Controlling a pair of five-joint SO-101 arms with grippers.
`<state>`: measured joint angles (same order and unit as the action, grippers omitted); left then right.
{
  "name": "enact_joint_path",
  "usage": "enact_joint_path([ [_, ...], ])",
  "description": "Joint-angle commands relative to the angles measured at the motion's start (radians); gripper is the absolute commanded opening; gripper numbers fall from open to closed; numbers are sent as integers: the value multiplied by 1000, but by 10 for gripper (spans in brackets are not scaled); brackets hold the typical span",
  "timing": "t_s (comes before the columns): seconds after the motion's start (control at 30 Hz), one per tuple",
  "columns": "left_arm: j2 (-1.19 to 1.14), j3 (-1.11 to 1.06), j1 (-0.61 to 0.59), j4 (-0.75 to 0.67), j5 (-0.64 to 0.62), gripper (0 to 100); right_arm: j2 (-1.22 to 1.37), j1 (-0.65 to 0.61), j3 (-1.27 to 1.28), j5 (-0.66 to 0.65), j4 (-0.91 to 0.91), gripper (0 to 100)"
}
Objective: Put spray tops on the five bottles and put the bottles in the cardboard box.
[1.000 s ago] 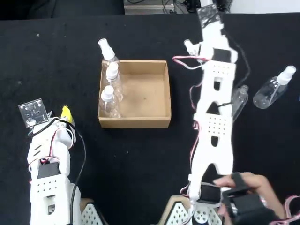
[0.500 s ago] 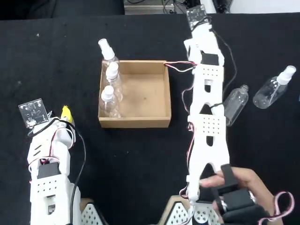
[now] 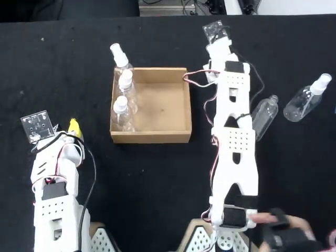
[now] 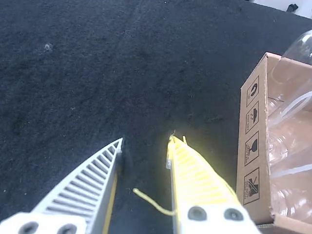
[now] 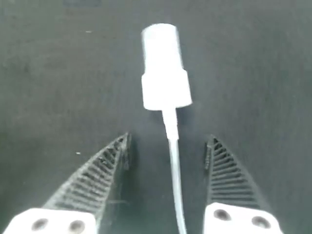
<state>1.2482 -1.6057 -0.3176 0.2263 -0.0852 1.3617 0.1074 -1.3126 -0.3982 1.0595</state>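
Standing apart, the right fingers [image 5: 108, 168] are straddling the thin tube of a loose spray top [image 5: 165, 73], with a gap showing on either side of it. The top's white head is lying just past the fingertips, flat on the black bench [image 5: 53, 73]. The right arm [image 3: 236, 142] is stretching to the far side of the bench, its tip just past the far right corner of the cardboard box [image 3: 157, 137]. An uncapped bottle [image 3: 264, 115] is lying on its side just beside that arm, partly hidden by it. A capped bottle [image 3: 307, 100] is lying farther to the right, apart from the first.

The left fingers [image 4: 195, 178], one yellow and one pale, are likewise standing apart over bare bench, gripping nothing, with the box wall near one side. The left arm [image 3: 55, 173] is sitting folded at the near left.

Inside the box, a second capped bottle [image 3: 126, 84] and a third capped bottle [image 3: 122, 113] are lying along the left wall. A fourth capped bottle [image 3: 119, 56] is poking out at the far left corner; whether it is in or out, I cannot tell.

Dark, matte, faintly speckled covering is spreading over the whole bench. Cables [image 3: 173, 6] are trailing beyond its far edge.
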Motion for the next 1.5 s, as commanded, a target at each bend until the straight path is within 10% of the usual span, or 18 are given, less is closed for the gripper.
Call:
enact_joint_path([
  [0.0, 17, 10, -8, -23, 9, 130, -61, 87, -73, 112, 71, 217],
  [0.23, 17, 10, -8, -25, 9, 130, -61, 172, -217, 118, 149, 10],
  [0.5, 17, 10, -8, -25, 9, 130, -62, 175, -358, 126, 299, 49],
  [1.03, 17, 10, -8, -25, 9, 130, 50, 66, -136, 166, -462, 50],
  [1.47, 17, 10, -8, -23, 9, 129, 38, 44, -130, 21, -95, 46],
])
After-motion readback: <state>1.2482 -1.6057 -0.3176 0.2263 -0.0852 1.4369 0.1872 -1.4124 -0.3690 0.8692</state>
